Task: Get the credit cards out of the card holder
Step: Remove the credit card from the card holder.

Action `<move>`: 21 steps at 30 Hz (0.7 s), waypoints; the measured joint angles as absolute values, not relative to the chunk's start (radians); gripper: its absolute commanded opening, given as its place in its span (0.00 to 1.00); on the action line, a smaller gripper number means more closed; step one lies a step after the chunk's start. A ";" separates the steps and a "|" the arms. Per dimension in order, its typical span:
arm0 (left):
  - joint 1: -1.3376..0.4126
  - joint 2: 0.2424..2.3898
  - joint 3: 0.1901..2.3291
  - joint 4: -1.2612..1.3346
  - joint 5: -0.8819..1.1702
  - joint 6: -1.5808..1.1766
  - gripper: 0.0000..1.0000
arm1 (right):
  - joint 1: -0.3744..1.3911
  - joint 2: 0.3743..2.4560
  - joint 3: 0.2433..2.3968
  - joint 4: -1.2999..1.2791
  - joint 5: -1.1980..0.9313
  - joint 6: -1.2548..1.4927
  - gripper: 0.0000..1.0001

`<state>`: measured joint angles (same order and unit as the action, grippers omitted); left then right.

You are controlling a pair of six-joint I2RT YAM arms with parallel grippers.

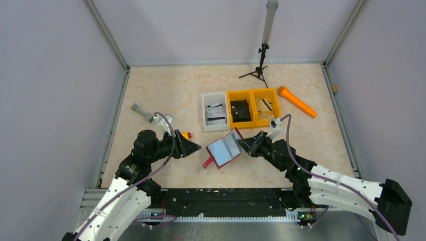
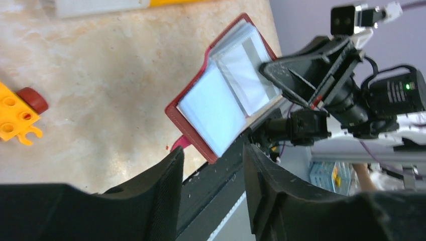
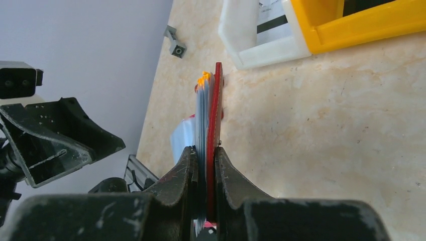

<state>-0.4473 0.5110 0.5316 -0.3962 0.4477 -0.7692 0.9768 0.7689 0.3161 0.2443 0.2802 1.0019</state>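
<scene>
The black two-finger left hand [image 1: 195, 148] is open: its fingers [image 2: 163, 183] stand apart and nothing is between them. It points at the small dark red folding card holder [image 1: 224, 149], near it but not touching.

The black right hand [image 3: 206, 163] is closed on the right edge of this card holder, gripping the red cover together with the clear inner pockets. The card holder is open and held tilted over the pale marble-pattern table [image 1: 166, 85], its inner side turned to the left hand. Pale grey flat cards [image 2: 211, 113] sit in the pockets. If the short strap tab [image 1: 207, 162] touches the table, I cannot tell.

Just behind the left hand lies a red and yellow toy block [image 1: 185, 134], and farther left a small grey piece [image 1: 142, 112].

Farther back stand a white plastic tray [image 1: 206, 108], with pale cards with a dark stripe inside, and touching it a yellow double tray [image 1: 252, 93]. To the right lies an orange stick [image 1: 297, 102]. At the far edge stands a black tripod [image 1: 259, 70].
</scene>
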 measured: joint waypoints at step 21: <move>-0.599 0.763 0.369 -0.200 0.289 -0.821 0.70 | 0.982 0.982 0.258 0.426 0.321 0.913 0.00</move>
<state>-0.5995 0.7628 0.3695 -0.2001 0.2893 -0.8207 0.9821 0.9817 0.2584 0.4263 0.3206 0.9131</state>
